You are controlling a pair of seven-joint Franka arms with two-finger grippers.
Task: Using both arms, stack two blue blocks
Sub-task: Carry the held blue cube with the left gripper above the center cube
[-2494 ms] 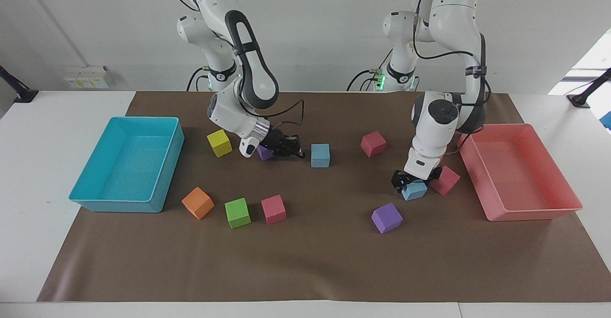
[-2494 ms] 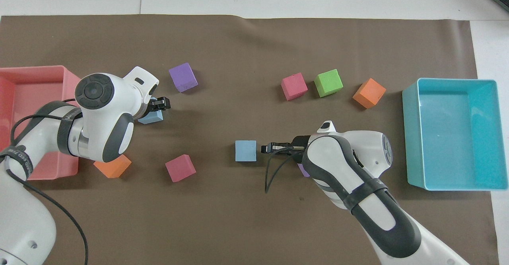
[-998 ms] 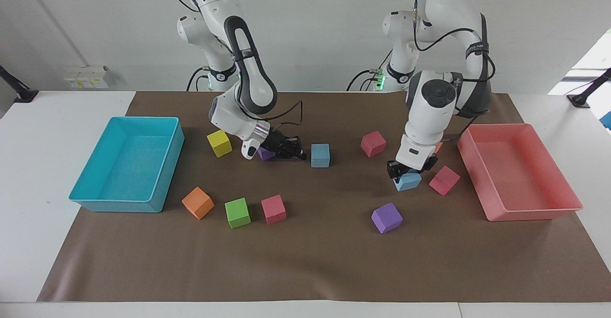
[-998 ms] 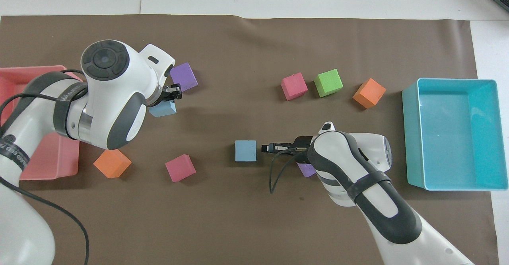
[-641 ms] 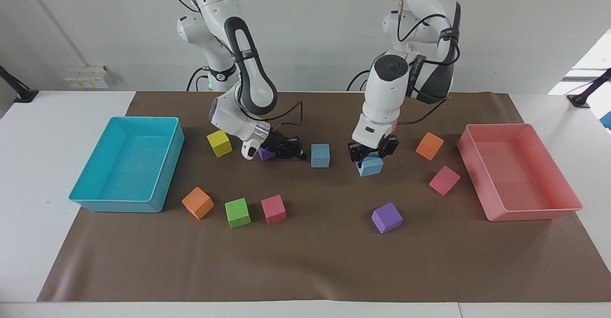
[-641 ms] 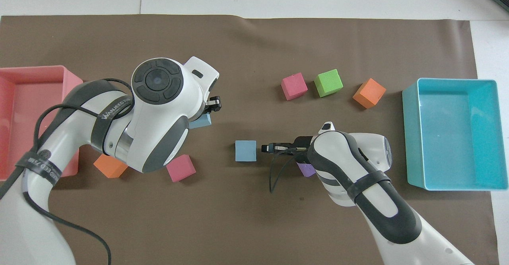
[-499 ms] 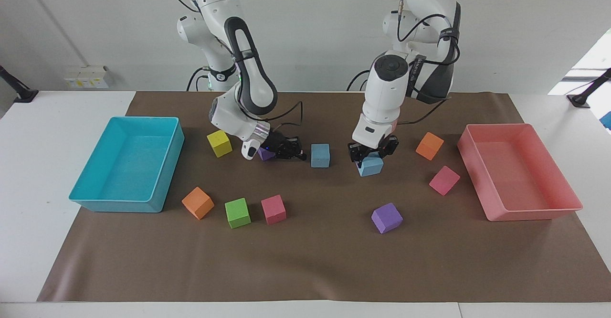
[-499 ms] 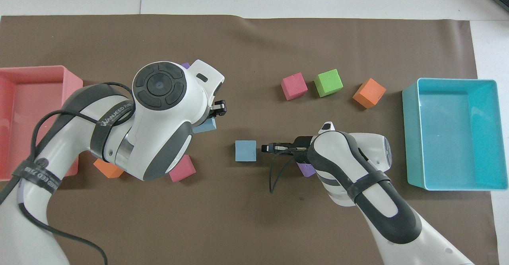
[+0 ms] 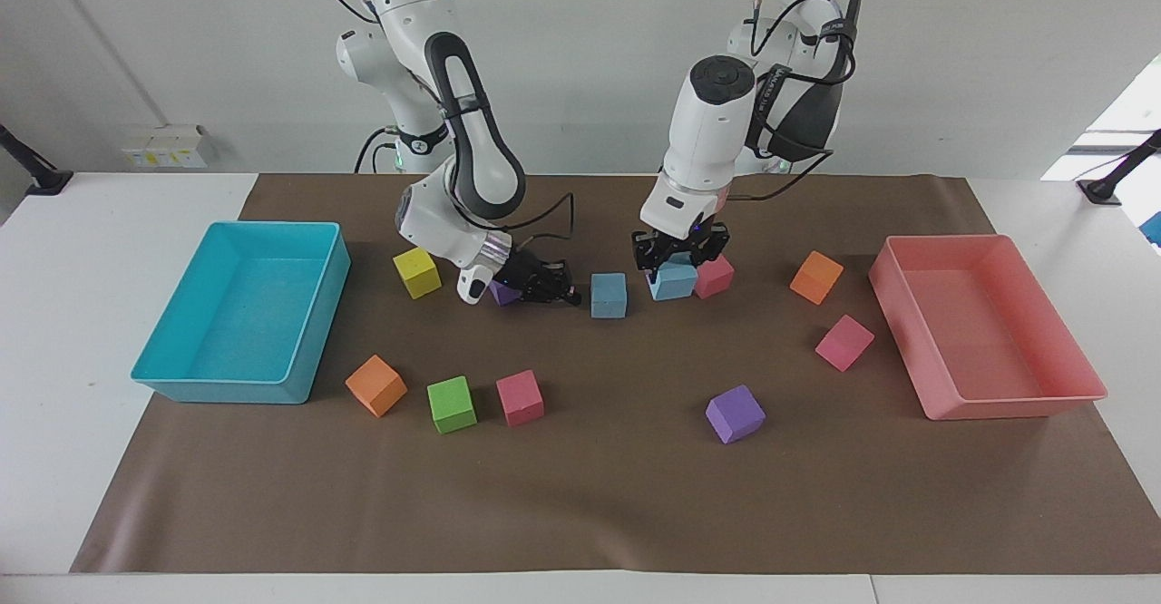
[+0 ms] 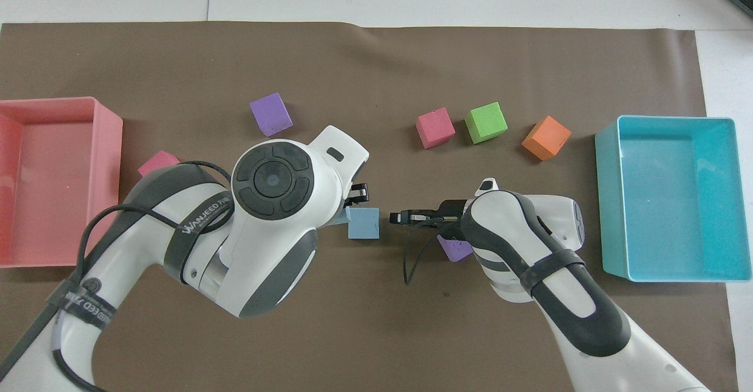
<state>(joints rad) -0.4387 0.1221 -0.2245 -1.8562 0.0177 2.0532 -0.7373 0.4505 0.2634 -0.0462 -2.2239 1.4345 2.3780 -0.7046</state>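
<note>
Seen from overhead, white left arm's black gripper (image 9: 678,256) mostly hidden, fingers clamped on one light-blue foam cube (image 9: 672,282), raised beside other light-blue foam cube (image 9: 609,296) on brown mat. Right gripper (image 9: 564,294) fingertips together, empty, beside it.

A turquoise tray (image 9: 240,314) and a pink tray (image 9: 984,327) sit at opposite table ends; coloured cubes lie between them.

High facing view; steep overhead.

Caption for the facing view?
Left gripper carries a blue block toward the other blue block; right gripper waits beside it.
</note>
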